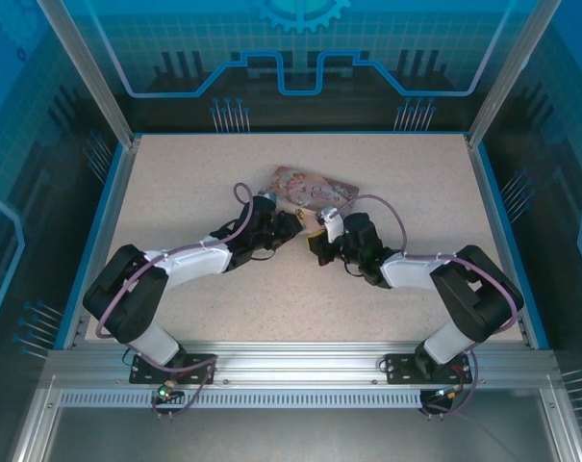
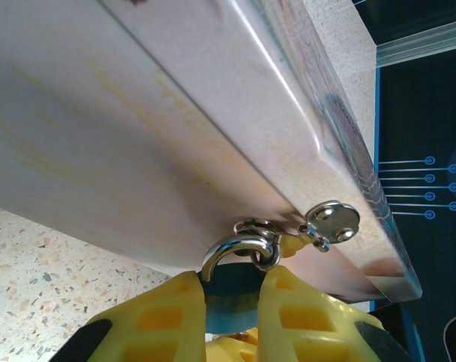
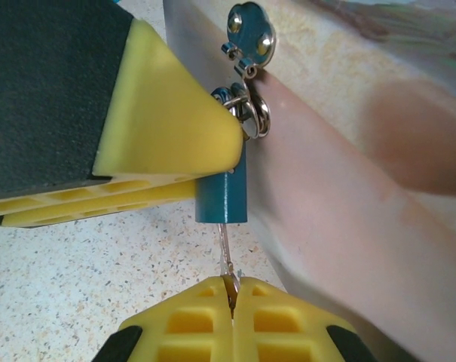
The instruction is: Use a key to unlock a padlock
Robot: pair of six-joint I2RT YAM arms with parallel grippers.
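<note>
Left gripper [image 2: 231,313] is clamped on the padlock [image 2: 229,280] body at lower centre of frame, with the shackle through a ring on the tin [image 2: 137,121]. Right gripper [image 3: 231,302] is pinched together on the key [image 3: 225,253], whose blade meets the padlock's underside.

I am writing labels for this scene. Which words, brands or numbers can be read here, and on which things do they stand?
None can be read.
tin lid: printed picture, any lettering too small and blurred.
padlock: blue body seen here bears no text.
</note>
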